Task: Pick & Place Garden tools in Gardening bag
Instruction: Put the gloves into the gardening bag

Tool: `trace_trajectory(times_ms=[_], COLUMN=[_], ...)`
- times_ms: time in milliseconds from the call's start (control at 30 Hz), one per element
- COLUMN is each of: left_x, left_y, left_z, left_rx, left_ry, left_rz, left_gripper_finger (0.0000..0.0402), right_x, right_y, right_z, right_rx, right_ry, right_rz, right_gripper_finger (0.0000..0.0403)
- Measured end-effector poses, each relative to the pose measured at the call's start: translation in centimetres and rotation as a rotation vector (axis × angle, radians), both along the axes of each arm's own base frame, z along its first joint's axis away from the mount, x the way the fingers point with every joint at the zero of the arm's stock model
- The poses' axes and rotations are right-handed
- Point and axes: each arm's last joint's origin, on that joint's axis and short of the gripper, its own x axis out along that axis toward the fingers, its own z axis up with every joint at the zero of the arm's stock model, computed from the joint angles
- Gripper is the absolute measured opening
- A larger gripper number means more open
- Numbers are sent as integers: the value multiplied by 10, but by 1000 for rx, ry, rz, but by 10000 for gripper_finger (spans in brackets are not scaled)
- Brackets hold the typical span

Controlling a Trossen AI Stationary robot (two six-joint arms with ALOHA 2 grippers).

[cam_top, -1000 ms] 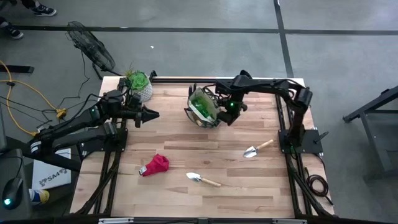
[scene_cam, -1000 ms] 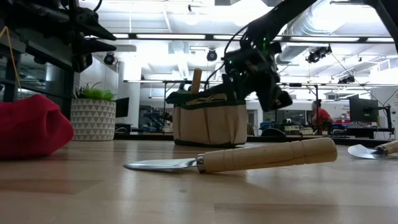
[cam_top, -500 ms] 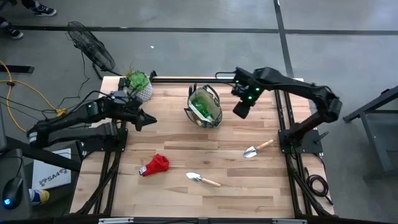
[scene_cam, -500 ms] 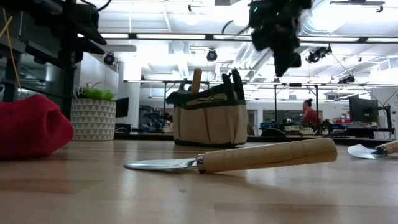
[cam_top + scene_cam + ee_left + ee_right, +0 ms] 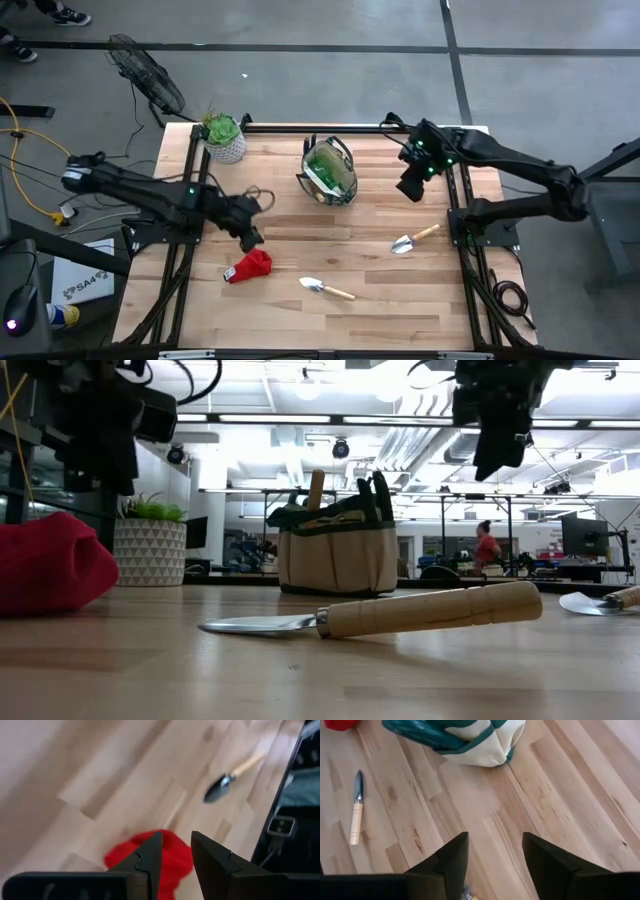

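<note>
The beige gardening bag (image 5: 330,172) with green trim stands at the far middle of the table. A wooden handle (image 5: 316,488) and dark green handles (image 5: 377,495) stick out of its top. A red cloth piece (image 5: 250,265) lies near the left. One trowel (image 5: 325,288) lies near the front middle, another trowel (image 5: 413,240) at the right. My left gripper (image 5: 250,236) hovers open just above the red cloth (image 5: 172,862). My right gripper (image 5: 410,186) hangs open in the air, right of the bag (image 5: 465,735), holding nothing.
A green plant in a white pot (image 5: 225,142) stands at the far left corner, left of the bag. Bare wood (image 5: 340,235) lies between the bag and the near trowel. A person (image 5: 487,546) shows in the room beyond the table.
My right gripper has left the bag's right side, risen and gone toward the table's right edge. My left gripper has swung from beside the plant pot toward the near edge and tipped down over the red cloth. The bag, the cloth and both trowels have stayed put.
</note>
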Motion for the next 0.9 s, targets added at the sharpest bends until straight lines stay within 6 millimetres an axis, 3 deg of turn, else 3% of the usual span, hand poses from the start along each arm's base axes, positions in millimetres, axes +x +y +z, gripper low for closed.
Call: trace_trajectory(times_ms=[300, 500, 900], left_x=[25, 28, 31], left_y=[-40, -66, -72], left_z=[4, -8, -12], left_rx=[-3, 9, -100], left_ry=[103, 154, 204], left_rz=[-194, -377, -317], left_gripper_finger=[102, 102, 114], right_x=[-12, -12, -12], right_y=[7, 6, 7], right_z=[-2, -2, -2], right_rx=[-26, -51, -79], right_ry=[-34, -34, -34], right_rz=[27, 65, 113], right_gripper_finger=[181, 181, 181])
